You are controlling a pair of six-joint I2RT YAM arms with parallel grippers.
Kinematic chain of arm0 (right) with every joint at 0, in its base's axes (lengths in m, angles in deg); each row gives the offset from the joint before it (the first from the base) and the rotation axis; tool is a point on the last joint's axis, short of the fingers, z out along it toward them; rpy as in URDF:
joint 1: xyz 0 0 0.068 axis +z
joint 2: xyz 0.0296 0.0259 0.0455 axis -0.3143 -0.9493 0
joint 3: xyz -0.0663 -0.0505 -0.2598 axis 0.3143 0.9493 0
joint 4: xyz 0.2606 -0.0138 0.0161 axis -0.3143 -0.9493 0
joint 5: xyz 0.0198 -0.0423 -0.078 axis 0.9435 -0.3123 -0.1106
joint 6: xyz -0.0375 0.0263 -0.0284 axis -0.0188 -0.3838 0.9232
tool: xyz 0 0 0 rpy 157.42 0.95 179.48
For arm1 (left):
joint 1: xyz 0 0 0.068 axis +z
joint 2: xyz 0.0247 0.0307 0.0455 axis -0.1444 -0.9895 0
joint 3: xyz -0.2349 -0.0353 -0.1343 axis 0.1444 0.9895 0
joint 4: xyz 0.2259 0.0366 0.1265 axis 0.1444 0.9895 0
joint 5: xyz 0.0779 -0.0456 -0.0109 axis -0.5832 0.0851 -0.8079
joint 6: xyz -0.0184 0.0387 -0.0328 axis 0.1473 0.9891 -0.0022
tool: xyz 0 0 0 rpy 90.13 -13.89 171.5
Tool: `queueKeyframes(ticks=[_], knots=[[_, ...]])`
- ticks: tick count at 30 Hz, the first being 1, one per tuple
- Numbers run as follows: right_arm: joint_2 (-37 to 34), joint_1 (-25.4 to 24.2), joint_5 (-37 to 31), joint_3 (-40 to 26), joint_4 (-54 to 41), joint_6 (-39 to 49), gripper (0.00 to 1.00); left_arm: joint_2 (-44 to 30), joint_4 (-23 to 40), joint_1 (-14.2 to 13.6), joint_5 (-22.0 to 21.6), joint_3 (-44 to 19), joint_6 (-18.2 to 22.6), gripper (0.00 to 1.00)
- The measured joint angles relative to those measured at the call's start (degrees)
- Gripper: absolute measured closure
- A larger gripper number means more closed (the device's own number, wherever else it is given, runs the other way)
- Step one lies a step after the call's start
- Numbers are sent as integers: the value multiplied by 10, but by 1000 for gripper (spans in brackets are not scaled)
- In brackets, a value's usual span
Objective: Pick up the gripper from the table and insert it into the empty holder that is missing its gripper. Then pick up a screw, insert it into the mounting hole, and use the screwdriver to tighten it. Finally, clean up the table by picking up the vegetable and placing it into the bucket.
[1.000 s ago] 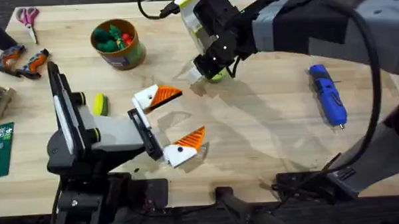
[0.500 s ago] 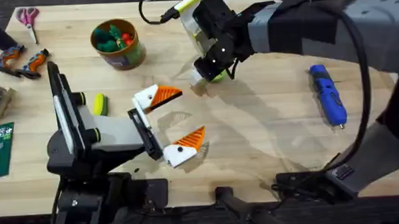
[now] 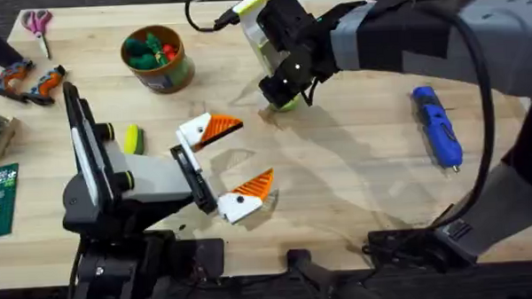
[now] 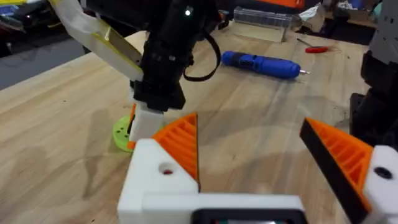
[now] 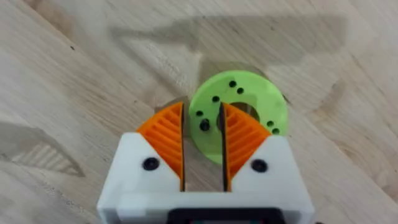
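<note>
Start nearest the bases. Your left gripper point(image 3: 240, 155) sits wide open and holds nothing, and both of its white mounts carry an orange ribbed pad. I read the holder as filled, with the screw as the step under way.

The vegetable point(image 3: 134, 138) lies on the table point(image 3: 355, 164) at about 9 o'clock from that open gripper, tucked just beside the left arm's body. That spot is the first hazard. If you reach for it with the right arm, you cross over the left arm, and a low approach could clip it or nudge the vegetable under the arm.

Farther out, at about 1 o'clock from the left gripper, your right gripper point(image 5: 202, 146) is down at the table with its pads drawn in narrow around the screw standing in the lime-green ring point(image 5: 249, 99). This is the main risk, because the ring is not the screw. Lift and carry it now and the wrong thing goes to the holder point(image 3: 181, 68), along with the screw. The pinch also takes only the screw, so the screw could swing or slip out during a lift.

The screwdriver point(image 3: 438, 126) lies well apart at 3 o'clock and is unlikely to interfere. The bucket stands farthest, at about 10 o'clock, already holding green and red toys. A drop made too high could bounce off them.
</note>
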Motion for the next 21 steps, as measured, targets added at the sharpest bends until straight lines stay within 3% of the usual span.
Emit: queueKeyframes(ticks=[5,10,21], knots=[[0,0,0,0,0,0,766,0,0,0,0,0,0,15],[0,0,0,-4,2,0,978,0,0,0,0,0,0,15],[0,0,0,-6,-1,-1,996,0,0,0,0,0,0,14]])
